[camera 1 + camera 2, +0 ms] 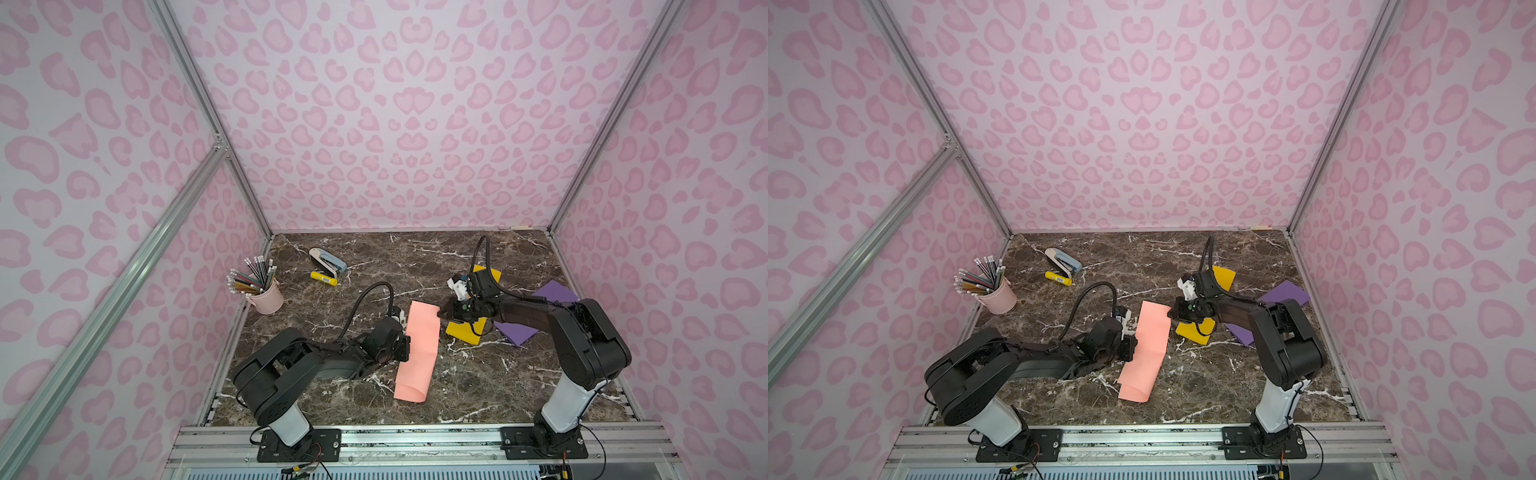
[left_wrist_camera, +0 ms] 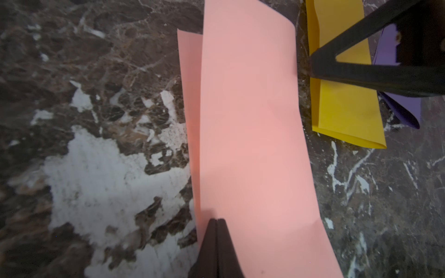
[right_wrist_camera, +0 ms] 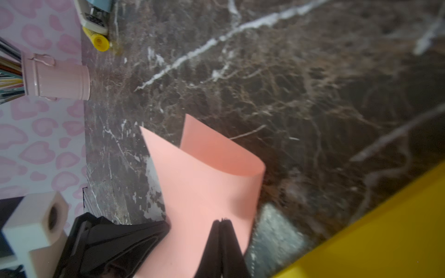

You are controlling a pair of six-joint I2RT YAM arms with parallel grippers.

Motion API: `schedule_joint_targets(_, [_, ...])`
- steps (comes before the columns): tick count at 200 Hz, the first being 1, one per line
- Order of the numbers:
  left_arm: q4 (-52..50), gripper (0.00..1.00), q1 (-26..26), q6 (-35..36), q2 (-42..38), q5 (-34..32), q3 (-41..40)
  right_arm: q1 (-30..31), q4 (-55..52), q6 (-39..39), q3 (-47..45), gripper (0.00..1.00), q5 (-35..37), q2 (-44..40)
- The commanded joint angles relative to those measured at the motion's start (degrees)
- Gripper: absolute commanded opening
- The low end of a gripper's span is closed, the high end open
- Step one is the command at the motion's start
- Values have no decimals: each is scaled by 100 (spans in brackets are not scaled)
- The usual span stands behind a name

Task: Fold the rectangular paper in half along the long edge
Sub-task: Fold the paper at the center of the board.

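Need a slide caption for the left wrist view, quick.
Shut left pincer at one edge of loosely folded pink paper, right pincer at the opposite edge, yellow paper beside.

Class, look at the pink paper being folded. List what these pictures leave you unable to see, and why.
Crease of the pink paper: too small in both top views, under its upper layer in wrist views.
Whether the shut left gripper and right gripper pinch or press it: unclear, wrist views.
Middle of the yellow paper: behind the right arm, both top views.
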Motion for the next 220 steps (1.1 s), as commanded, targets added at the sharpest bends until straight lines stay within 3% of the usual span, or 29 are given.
schedule_joint_targets(1, [-1049, 4, -29, 20, 124, 113, -7, 175, -35, -35, 132, 0, 7, 7])
schedule_joint_targets(49, [-1080, 4, -47, 2, 81, 97, -50, -31, 268, 78, -84, 0, 26, 469])
schedule_joint_targets(101, [-1076, 4, -47, 11, 84, 60, -89, -510, 79, -176, -373, 0, 183, 429])
schedule_joint_targets(152, [-1058, 4, -54, 11, 141, 52, -114, -308, -180, -146, 66, 0, -3, -93])
schedule_joint_targets(220, [-1074, 4, -56, 1, 140, 57, -116, -252, 46, -80, 263, 0, 15, 621])
